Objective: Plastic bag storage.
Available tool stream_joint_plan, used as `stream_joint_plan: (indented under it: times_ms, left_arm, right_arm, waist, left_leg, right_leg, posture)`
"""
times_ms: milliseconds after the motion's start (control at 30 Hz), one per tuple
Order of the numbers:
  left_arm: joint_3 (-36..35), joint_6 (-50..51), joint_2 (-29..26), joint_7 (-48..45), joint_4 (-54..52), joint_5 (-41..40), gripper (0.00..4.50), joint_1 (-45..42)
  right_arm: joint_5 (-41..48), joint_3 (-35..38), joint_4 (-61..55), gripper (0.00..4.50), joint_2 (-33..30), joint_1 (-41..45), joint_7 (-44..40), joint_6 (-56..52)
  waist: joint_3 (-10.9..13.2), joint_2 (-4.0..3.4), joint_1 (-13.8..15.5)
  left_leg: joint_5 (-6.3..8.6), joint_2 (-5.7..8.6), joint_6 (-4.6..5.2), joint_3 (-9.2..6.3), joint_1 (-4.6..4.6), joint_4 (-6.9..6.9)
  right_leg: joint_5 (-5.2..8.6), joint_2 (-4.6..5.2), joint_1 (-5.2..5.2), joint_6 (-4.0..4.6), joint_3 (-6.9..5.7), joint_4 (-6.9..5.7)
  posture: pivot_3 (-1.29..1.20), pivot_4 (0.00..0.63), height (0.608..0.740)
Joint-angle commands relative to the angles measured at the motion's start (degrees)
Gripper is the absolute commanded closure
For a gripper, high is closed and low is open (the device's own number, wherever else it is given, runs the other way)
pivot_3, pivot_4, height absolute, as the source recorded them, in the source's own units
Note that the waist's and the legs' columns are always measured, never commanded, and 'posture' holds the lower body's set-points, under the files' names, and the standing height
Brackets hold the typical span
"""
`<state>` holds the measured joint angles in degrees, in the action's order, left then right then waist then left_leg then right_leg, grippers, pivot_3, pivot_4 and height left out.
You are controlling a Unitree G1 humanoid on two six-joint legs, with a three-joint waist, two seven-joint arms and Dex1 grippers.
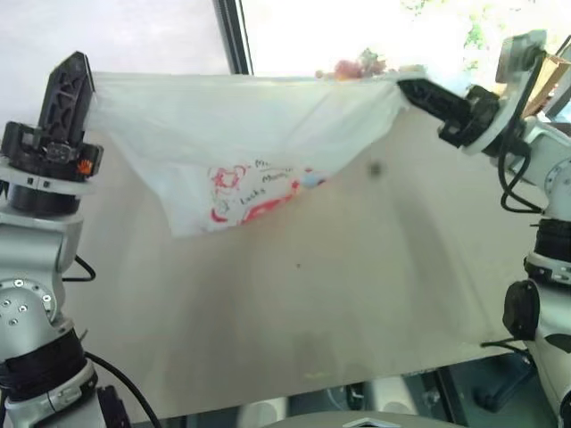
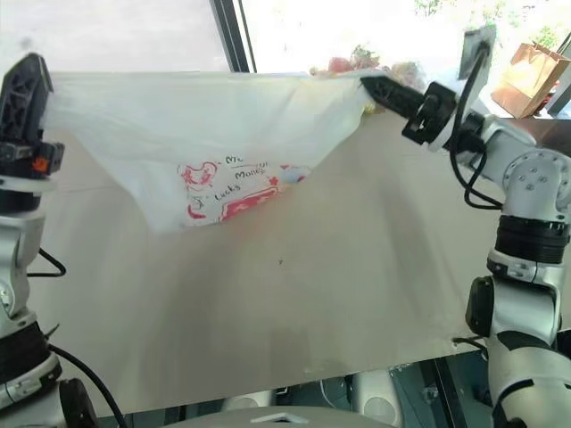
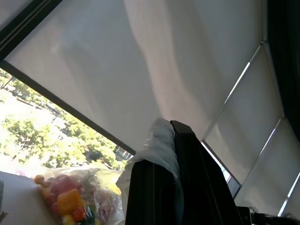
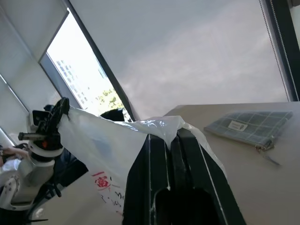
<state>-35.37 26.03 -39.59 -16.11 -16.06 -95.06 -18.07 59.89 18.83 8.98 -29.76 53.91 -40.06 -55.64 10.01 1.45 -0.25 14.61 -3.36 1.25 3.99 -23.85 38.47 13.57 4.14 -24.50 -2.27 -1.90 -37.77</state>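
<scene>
Plastic bag (image 1: 241, 152) taut between clenched jaws of both grippers, sweets (image 1: 357, 65) half hidden behind it

Pale beige worktop (image 1: 357, 294), matte. At far edge by window, small clear bag of coloured sweets (image 3: 70, 199). Elsewhere on it, flat grey-green checked pouch (image 4: 248, 125), lying apart.

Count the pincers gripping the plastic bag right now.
2. The left pincer clamps one top corner of the plastic bag; the right pincer clamps the opposite corner, stretching it above the table.
</scene>
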Motion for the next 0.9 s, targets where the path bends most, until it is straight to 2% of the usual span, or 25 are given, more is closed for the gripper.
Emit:
stream_joint_plan:
  times_ms: [33, 267, 600, 700, 800, 833, 867, 900]
  left_arm:
    - [-5.3, -0.9, -3.6, -1.0, 5.9, 1.8, 4.50, -4.0]
    - [-2.5, 3.3, -6.4, -2.3, 14.1, 5.9, 4.50, -12.2]
    - [3.4, 5.8, -3.8, -2.2, 16.7, 17.0, 4.50, -14.8]
    - [4.2, 5.7, -2.9, -3.2, 16.8, 19.5, 4.50, -15.5]
    - [3.9, 5.8, -2.6, -5.0, 16.0, 22.0, 4.50, -13.9]
    - [3.6, 6.3, -2.6, -6.1, 15.6, 22.3, 4.09, -12.5]
    - [3.1, 7.1, -2.6, -6.9, 15.1, 22.2, 3.96, -11.1]
    - [2.6, 7.9, -2.6, -7.8, 14.4, 22.0, 3.65, -9.5]
  right_arm:
    - [4.6, 10.2, 3.8, 4.48, -1.3, 4.3, 3.3, 4.2]
    - [10.1, 13.3, 6.0, 4.48, 0.3, 7.2, 6.4, 5.9]
    - [6.3, 11.3, 5.4, 4.48, 1.1, 6.0, 8.1, 9.1]
    - [6.8, 11.8, 5.8, 3.68, 1.1, 6.1, 7.9, 9.1]
    - [8.2, 11.4, 4.6, 2.17, -0.4, 3.7, 4.1, 6.1]
    - [8.2, 10.6, 3.5, 1.47, -1.3, 2.0, 2.0, 4.9]
    - [7.0, 9.3, 2.1, 1.13, -2.3, 0.0, 0.0, 4.4]
    - [5.6, 7.9, 0.9, 0.58, -3.1, -2.0, -1.5, 4.3]
  waist:
    - [0.0, 0.00, 0.0]
    - [0.0, 0.01, -0.1]
    - [0.0, 0.00, -0.4]
    - [0.0, -0.01, -0.3]
    - [0.0, 0.00, -0.4]
    - [0.0, 0.00, -0.4]
    - [0.0, 0.00, -0.4]
    - [0.0, 0.00, -0.5]
  left_leg:
    - [0.00, 0.00, 0.00, -0.01, 0.00, 0.00]
    - [-0.07, 0.00, -0.12, 0.04, -0.03, -0.09]
    - [-0.07, -0.01, -0.13, 0.07, -0.04, -0.10]
    - [-0.09, -0.01, -0.15, 0.07, -0.06, -0.10]
    - [-0.13, -0.01, -0.22, 0.08, -0.09, -0.12]
    - [-0.13, -0.01, -0.22, 0.09, -0.09, -0.13]
    - [-0.12, -0.01, -0.22, 0.09, -0.09, -0.13]
    - [-0.12, -0.01, -0.22, 0.11, -0.08, -0.17]
  right_leg:
    - [0.00, 0.00, 0.00, 0.00, 0.00, 0.00]
    - [0.00, 0.00, -0.01, -0.01, 0.00, 0.14]
    - [0.00, 0.02, -0.06, -0.01, 0.03, 0.06]
    - [0.00, 0.02, -0.08, -0.01, 0.03, 0.07]
    - [0.00, 0.02, -0.08, -0.02, 0.02, 0.15]
    - [0.00, 0.02, -0.08, -0.02, 0.03, 0.17]
    - [0.00, 0.02, -0.08, -0.02, 0.03, 0.16]
    - [0.00, 0.03, -0.08, -0.02, 0.04, 0.19]
  posture:
    - [0.00, 0.150, 0.740]
    - [0.00, 0.150, 0.740]
    - [0.00, 0.150, 0.740]
    - [0.00, 0.150, 0.740]
    - [0.00, 0.150, 0.740]
    - [0.00, 0.150, 0.740]
    - [0.00, 0.150, 0.740]
    - [0.00, 0.150, 0.740]
